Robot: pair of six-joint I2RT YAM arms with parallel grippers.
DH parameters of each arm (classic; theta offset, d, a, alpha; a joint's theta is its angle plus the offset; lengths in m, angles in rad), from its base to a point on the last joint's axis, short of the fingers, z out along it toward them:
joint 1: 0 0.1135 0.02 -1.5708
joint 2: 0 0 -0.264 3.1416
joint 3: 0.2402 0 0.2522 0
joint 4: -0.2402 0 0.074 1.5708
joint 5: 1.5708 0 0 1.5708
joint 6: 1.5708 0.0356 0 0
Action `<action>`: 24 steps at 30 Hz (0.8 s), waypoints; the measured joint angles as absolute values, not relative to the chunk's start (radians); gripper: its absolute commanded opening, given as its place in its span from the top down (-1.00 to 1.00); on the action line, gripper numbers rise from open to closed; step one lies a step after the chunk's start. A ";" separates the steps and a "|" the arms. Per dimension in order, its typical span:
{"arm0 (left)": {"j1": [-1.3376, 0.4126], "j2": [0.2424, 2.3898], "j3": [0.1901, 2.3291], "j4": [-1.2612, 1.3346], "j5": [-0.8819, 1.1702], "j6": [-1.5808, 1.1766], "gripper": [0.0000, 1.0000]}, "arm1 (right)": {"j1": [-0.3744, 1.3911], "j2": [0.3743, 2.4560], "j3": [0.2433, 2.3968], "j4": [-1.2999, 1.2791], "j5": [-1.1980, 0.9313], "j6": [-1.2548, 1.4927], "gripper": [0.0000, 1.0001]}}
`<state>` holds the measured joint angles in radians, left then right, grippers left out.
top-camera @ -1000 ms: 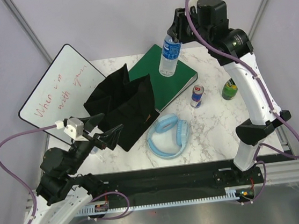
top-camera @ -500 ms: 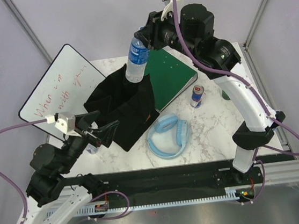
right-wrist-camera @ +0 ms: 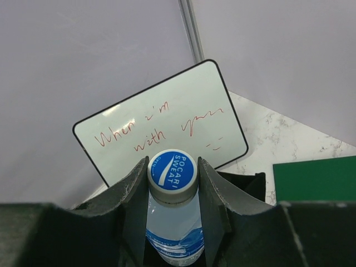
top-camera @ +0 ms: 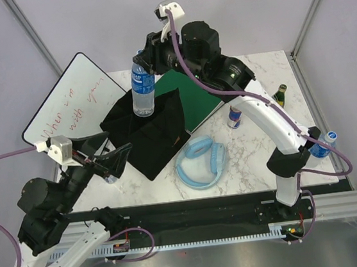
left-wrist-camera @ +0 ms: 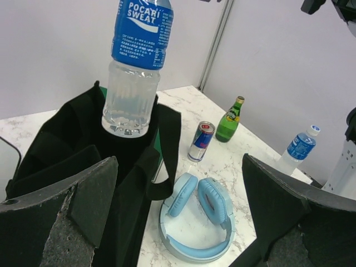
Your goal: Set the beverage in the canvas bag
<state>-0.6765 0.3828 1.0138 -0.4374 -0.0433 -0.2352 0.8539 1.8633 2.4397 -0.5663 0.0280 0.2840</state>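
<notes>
Two tools showed: our right tool (right-wrist-camera: 173,181) was clamped on the capped neck of the clear blue-labelled plastic beverage bottle (top-camera: 143,91), upper centre, above the mouth of the floppy black canvas bag (top-camera: 158,134); the left tool (top-camera: 109,149) gaped empty. We judged the bottle heavy, stiff and slippery; the neck hold suited it.

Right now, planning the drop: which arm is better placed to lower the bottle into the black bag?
Right. The right fingers clamp the Pocari Sweat bottle at its cap, over the mouth of the canvas bag. The left fingers are open and empty, beside the bag.
</notes>
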 measured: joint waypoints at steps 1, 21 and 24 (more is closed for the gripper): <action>-0.677 0.381 1.008 -0.440 -0.048 -0.235 -1.00 | 0.856 1.873 2.434 -0.561 0.030 0.284 1.00; -0.677 0.374 0.896 -0.461 -0.126 -0.236 -0.98 | 0.935 1.841 1.963 -0.480 0.101 0.130 1.00; -0.677 0.366 0.854 -0.444 -0.134 -0.235 -0.99 | 0.939 1.826 1.898 -0.477 0.093 0.098 1.00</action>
<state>-0.6765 0.3664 0.8536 -0.4442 -0.1345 -0.2352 0.9386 1.8259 1.8984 -0.4774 0.0933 0.0982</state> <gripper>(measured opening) 0.993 0.434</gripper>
